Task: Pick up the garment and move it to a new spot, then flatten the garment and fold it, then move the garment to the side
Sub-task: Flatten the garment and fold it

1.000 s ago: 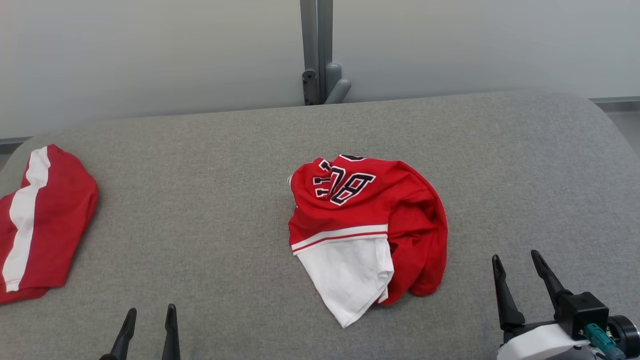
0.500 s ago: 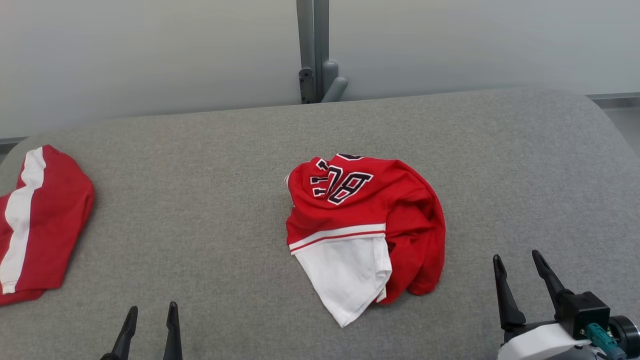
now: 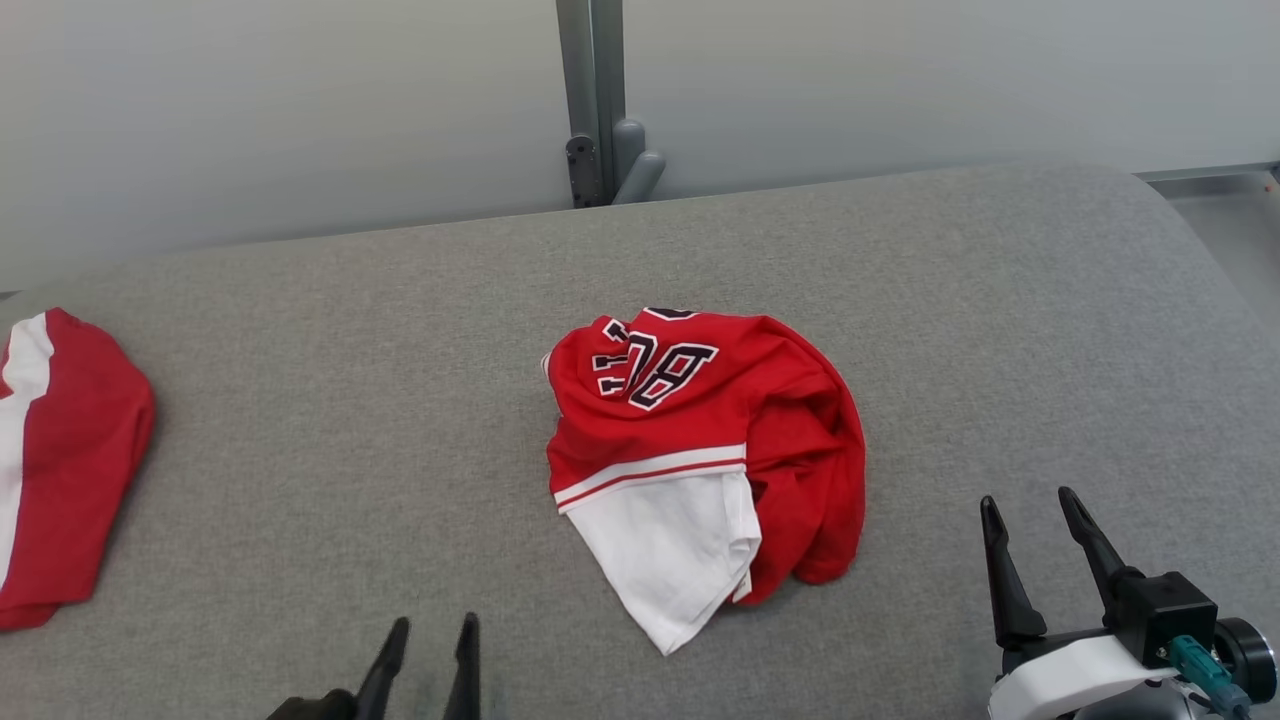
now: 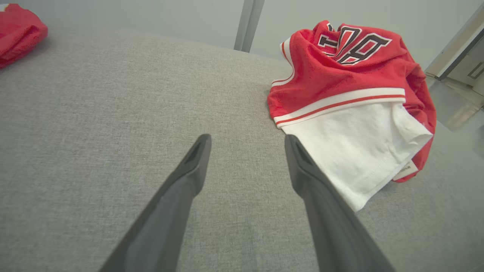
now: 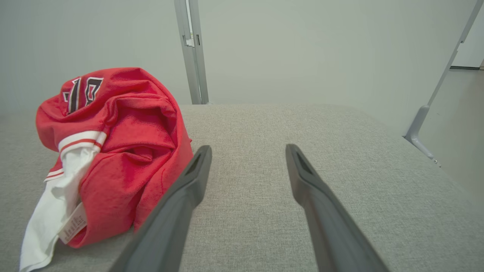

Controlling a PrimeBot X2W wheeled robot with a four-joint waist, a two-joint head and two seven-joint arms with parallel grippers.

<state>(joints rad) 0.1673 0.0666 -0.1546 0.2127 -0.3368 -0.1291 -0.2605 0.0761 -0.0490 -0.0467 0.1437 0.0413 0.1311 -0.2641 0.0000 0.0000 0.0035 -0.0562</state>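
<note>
Garment (image 3: 700, 440) lies crumpled mid-frame (red, white), your left gripper (image 3: 434, 620) bottom left, right gripper (image 3: 1027, 497) bottom right, both wide, empty.

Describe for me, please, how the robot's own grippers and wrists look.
Both the left gripper and right gripper have two long, dark, tapering fingers with a slot near each tip. Behind the right one sit a black block, a white curved shell and a teal connector.

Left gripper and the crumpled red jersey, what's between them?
Only bare grey surface separates the left gripper from the jersey, seen in the head view.
</note>
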